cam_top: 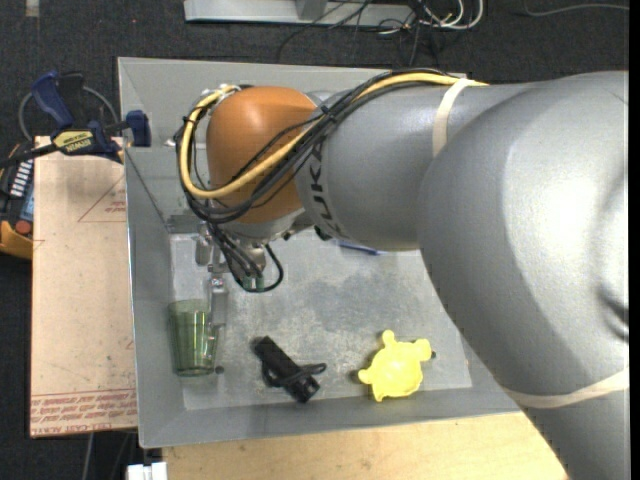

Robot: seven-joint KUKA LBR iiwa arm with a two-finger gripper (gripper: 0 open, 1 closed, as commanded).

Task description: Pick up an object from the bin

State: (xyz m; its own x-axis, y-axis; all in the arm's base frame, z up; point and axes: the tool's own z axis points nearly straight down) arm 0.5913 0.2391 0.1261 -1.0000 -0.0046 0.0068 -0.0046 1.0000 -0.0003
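Observation:
My gripper (215, 303) hangs below the orange wrist cover at the bin's left side. Its tip is right at the upper right rim of a translucent green cup (192, 340), which stands near the bin's front left corner. Whether the tip touches the cup I cannot tell. A black angular plastic piece (287, 368) lies on the floor to the right of the cup, near the front wall. Further right lies a yellow toy-like figure (396, 369).
The thick grey arm crosses the bin from the right and hides its back and right parts. A small blue thing (358, 249) peeks out under the arm near the middle. The black piece lies between the gripper and the yellow figure.

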